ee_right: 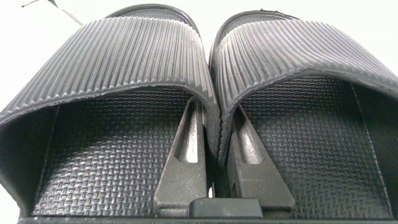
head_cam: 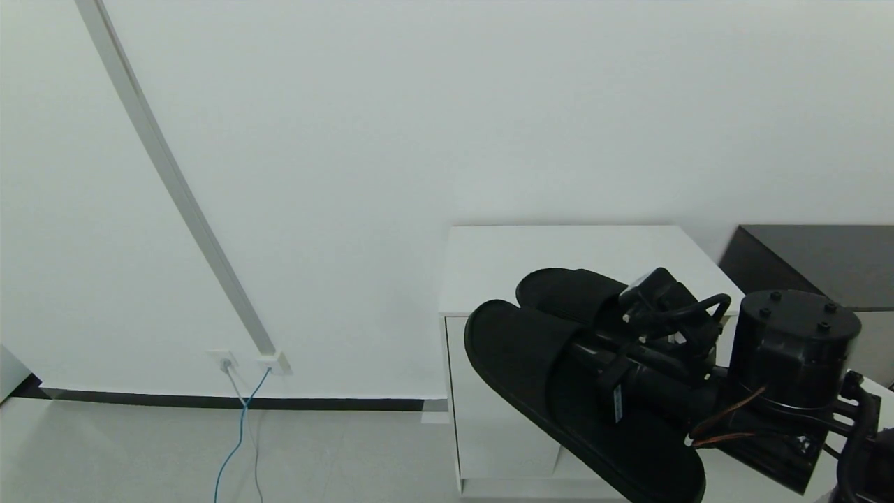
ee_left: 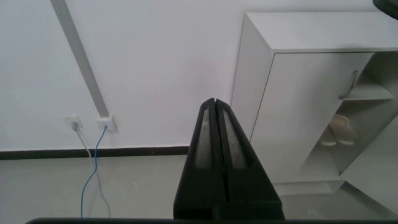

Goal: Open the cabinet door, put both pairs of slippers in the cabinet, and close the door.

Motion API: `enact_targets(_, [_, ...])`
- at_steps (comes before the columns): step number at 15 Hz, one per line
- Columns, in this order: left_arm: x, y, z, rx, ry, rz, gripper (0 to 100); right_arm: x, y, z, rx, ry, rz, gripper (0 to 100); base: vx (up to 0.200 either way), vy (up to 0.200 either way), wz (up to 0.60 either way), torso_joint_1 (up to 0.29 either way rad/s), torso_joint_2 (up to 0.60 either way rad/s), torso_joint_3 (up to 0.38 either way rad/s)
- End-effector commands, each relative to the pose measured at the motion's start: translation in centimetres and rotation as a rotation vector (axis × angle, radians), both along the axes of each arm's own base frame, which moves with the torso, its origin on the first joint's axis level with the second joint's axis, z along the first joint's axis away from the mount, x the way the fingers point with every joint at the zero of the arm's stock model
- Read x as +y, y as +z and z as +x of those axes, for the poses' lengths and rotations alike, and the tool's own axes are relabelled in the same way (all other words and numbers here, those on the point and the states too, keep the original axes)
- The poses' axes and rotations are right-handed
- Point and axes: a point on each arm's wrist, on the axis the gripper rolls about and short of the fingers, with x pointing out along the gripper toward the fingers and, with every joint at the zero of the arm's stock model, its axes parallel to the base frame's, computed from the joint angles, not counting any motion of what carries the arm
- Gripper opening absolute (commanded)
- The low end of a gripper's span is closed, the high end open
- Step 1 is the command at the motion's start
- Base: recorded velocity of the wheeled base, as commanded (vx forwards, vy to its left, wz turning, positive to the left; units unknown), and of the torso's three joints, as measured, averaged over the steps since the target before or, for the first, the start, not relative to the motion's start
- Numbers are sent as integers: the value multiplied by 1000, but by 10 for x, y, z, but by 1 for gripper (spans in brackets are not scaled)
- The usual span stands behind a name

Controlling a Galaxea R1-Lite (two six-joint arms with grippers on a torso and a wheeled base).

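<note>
Before white wall [head_cam: 419,105] and cabinet [head_cam: 559,251], right end effector [ee_right: 216,124] pinches black slippers [head_cam: 517,342]; left end effector [ee_left: 215,109] closed, empty.

My jaws are pressed together before the white wall [ee_left: 155,62]. The cabinet [ee_left: 292,112] nearby stands open, pale slippers [ee_left: 342,129] inside.

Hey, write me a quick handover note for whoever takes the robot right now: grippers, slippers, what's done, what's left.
Left gripper: shut, empty, facing the cabinet.
Right gripper: shut on the black slippers, held up before the cabinet.
Done: cabinet open, light slippers on a shelf inside.
Left: put the black slippers in, close the cabinet.
</note>
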Motion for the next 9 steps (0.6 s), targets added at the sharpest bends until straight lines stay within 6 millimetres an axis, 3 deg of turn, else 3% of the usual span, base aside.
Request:
enact_targets(1, [0, 0, 0, 1, 0, 0, 0, 0, -1, 0, 2, -1, -2, 0, 0, -200, 0, -2, -2, 2])
enact_targets(9, [0, 0, 0, 0, 0, 0, 0, 0, 0, 0, 0, -2, 0, 0, 0, -200, 0, 5, 1, 2])
